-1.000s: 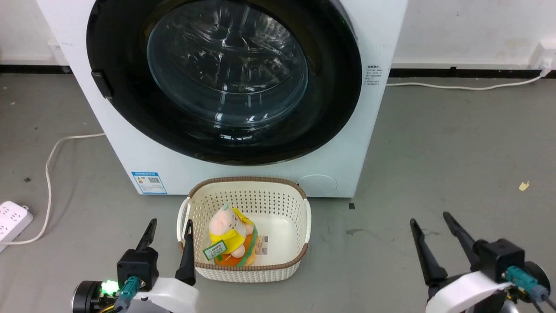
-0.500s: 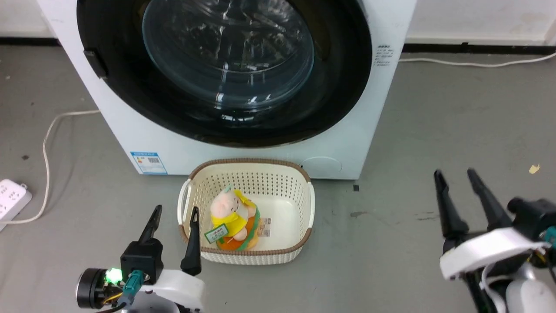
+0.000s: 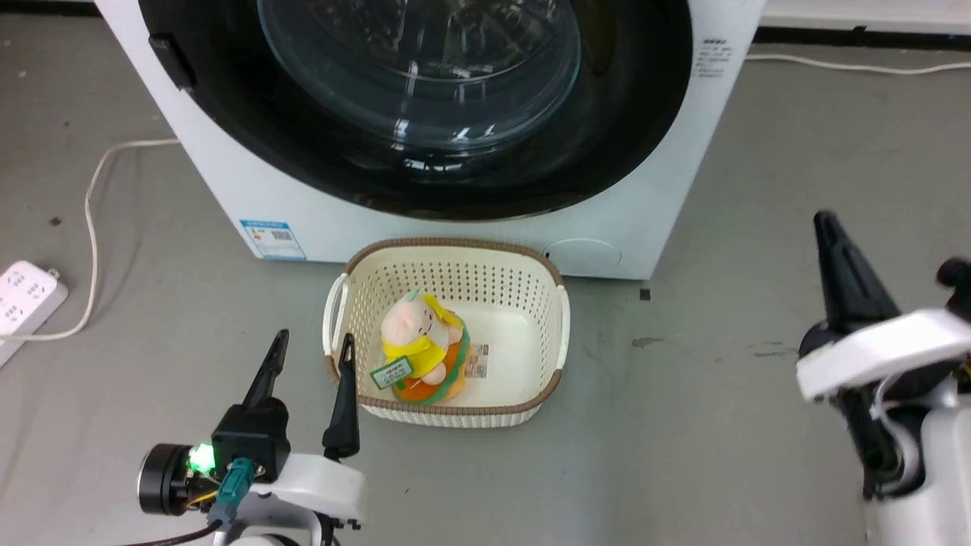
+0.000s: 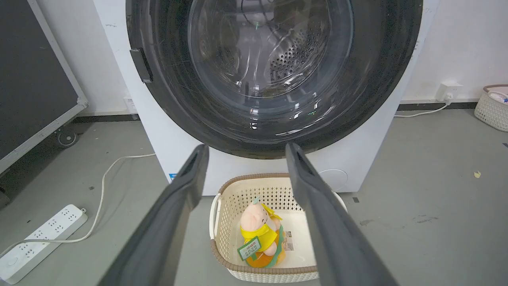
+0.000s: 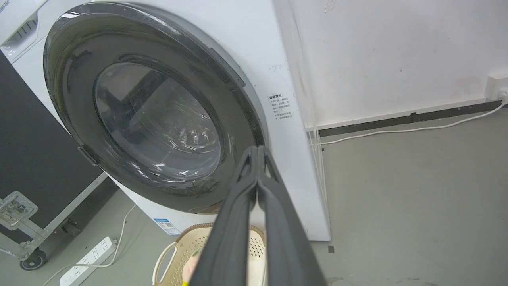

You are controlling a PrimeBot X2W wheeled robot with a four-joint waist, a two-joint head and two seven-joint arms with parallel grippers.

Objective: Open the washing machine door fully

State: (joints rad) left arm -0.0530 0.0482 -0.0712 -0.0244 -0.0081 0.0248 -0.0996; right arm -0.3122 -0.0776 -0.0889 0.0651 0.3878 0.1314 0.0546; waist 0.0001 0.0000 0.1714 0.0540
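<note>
The white washing machine (image 3: 470,243) (image 4: 166,135) (image 5: 278,71) stands ahead on the grey floor. Its round glossy black washing machine door (image 3: 303,136) (image 4: 381,87) (image 5: 71,99) lies closed flat against the front, clear glass bowl in the middle. My left gripper (image 3: 312,341) (image 4: 244,149) hovers low at the lower left beside a basket, fingers apart and empty. My right gripper (image 3: 827,224) (image 5: 257,149) is raised at the right, off the machine's right front corner, fingers pressed together on nothing and apart from the door.
A cream perforated basket (image 3: 542,280) (image 4: 226,190) (image 5: 166,254) with a plush toy (image 3: 417,349) sits right in front of the machine. A white power strip (image 3: 23,296) (image 4: 39,234) and cord lie left. A dark wheeled case (image 4: 31,79) stands left; another basket (image 4: 492,107) far right.
My right gripper's fingers have closed together and the arm has risen toward the machine's right side. The head camera has tilted down, shifting the whole picture. The left gripper stays as it was.
</note>
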